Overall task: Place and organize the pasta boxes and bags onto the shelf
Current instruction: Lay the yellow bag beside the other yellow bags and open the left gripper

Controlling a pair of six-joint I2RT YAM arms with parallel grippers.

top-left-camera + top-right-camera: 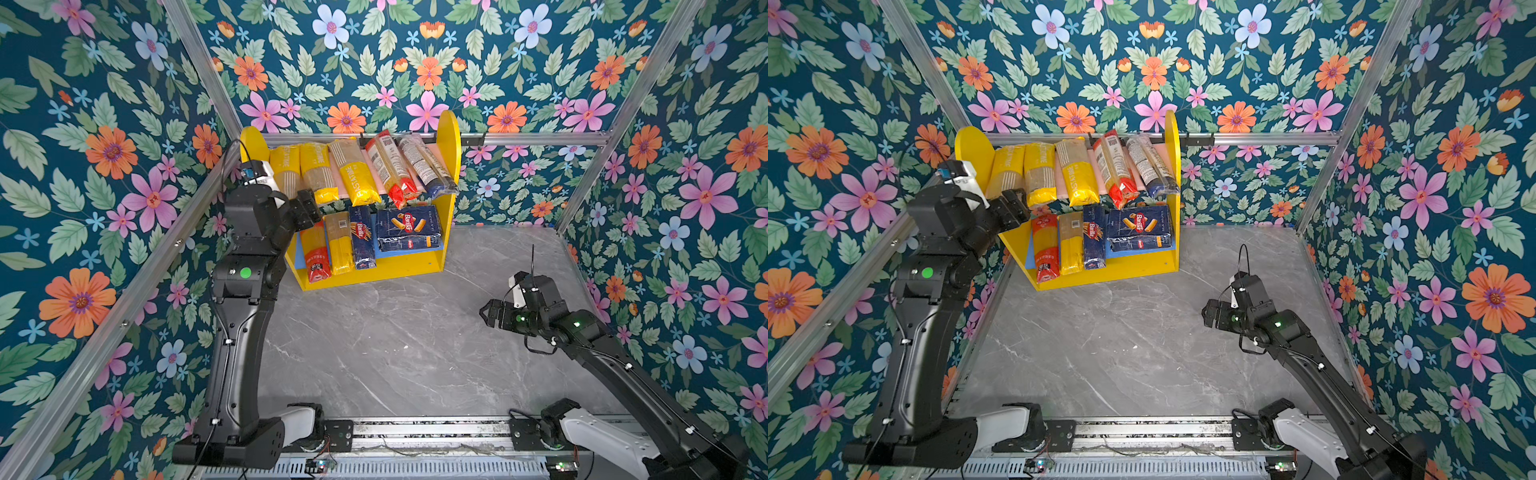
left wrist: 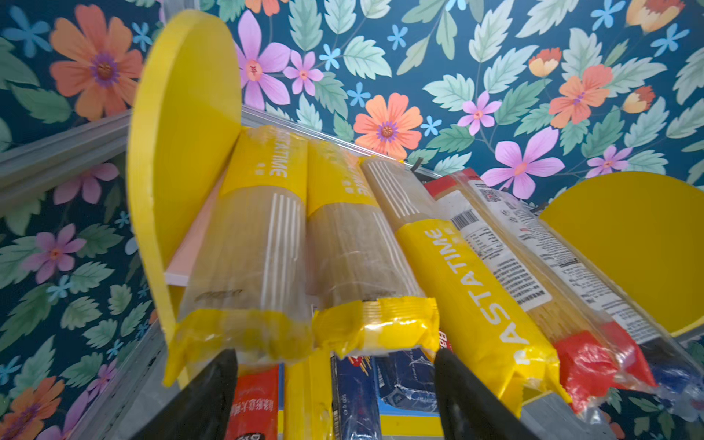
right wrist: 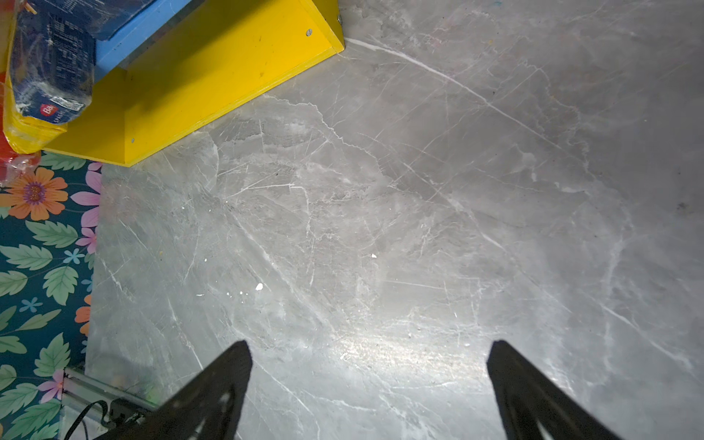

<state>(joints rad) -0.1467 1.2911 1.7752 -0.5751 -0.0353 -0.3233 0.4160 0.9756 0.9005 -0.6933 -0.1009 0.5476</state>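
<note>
The left jaws stood wide apart and held nothing. They hung just in front of the poking-out ends of the outer yellow bag point(image 2: 247, 244) and the second yellow bag point(image 2: 354, 247). I could not tell if a tip touched the wrap. Both bags lay on the pink upper board point(image 2: 194, 247) of the shelf point(image 1: 451, 137). Beside them on that board lay a third yellow bag point(image 1: 355, 174), a red-and-clear bag point(image 1: 392, 168) and a clear bag with a blue end point(image 1: 428, 166). All five lay side by side and stuck out over the front edge.

Under them, on the blue lower board point(image 3: 129, 38), lay a lower red bag point(image 1: 316, 253), a lower yellow bag point(image 1: 338, 245), the narrow Barilla box point(image 1: 362, 241) and the wide Barilla box point(image 1: 409, 228) with pasta tubes pictured on it. The shelf stood at the back of the grey desk point(image 1: 395, 340), by the flowery wall point(image 1: 415, 54).

The right jaws were wide open too and held nothing. They hung above the desk, well apart from the shelf.
</note>
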